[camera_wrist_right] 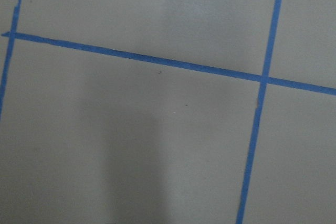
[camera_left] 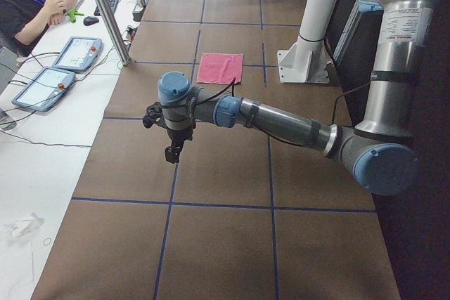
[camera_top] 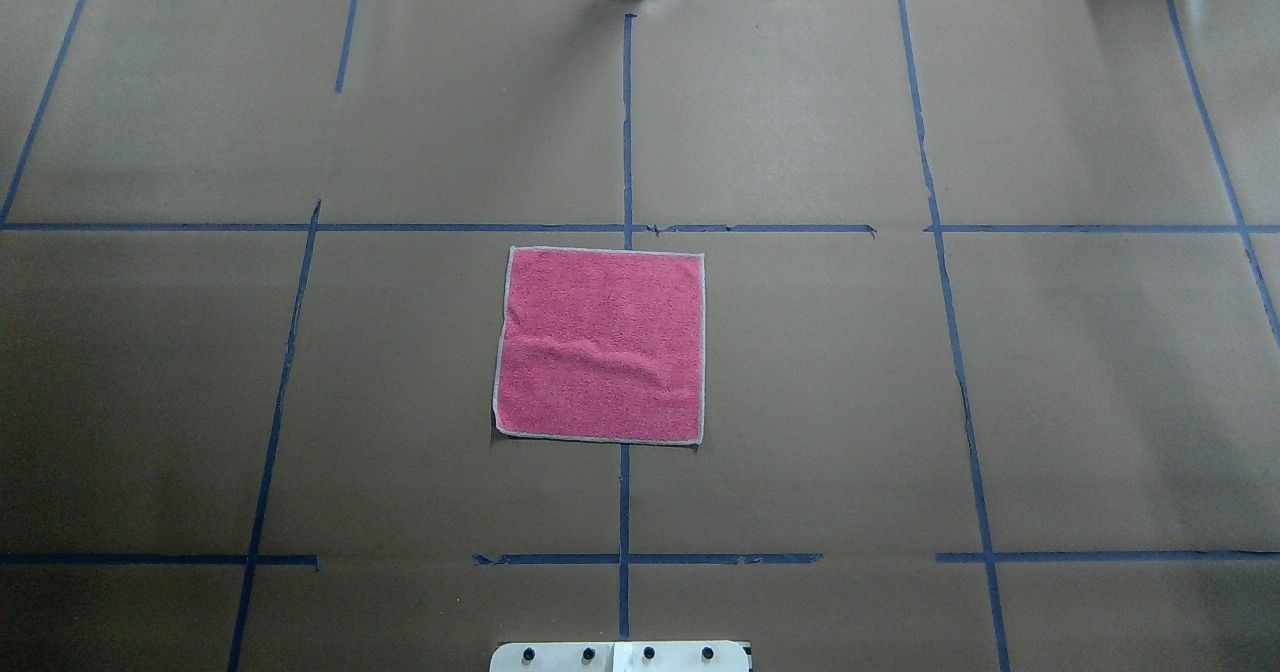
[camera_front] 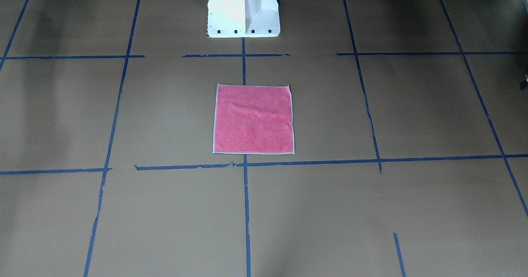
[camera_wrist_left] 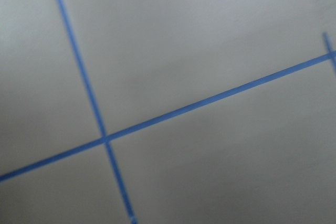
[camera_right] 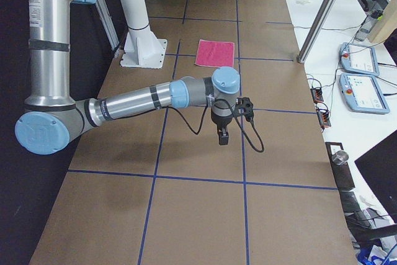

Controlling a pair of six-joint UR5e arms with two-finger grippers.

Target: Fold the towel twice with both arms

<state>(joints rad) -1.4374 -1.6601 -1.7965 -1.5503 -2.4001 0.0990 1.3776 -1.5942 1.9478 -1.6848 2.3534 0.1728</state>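
The towel (camera_top: 600, 344) lies flat and unfolded on the brown table, pink-red face up, with a pale grey edge and a slight wrinkle across it. It also shows in the front-facing view (camera_front: 253, 119), the left side view (camera_left: 219, 68) and the right side view (camera_right: 215, 53). My left gripper (camera_left: 173, 154) hangs above the table far from the towel, at the robot's left end. My right gripper (camera_right: 223, 137) hangs above the table at the robot's right end. Both show only in the side views, so I cannot tell whether they are open or shut.
Blue tape lines (camera_top: 625, 132) mark a grid on the brown paper. The white pedestal (camera_front: 243, 9) stands behind the towel. Tablets (camera_left: 77, 53) and an operator (camera_left: 28, 5) are beside the table; more tablets (camera_right: 360, 76) lie on the other side.
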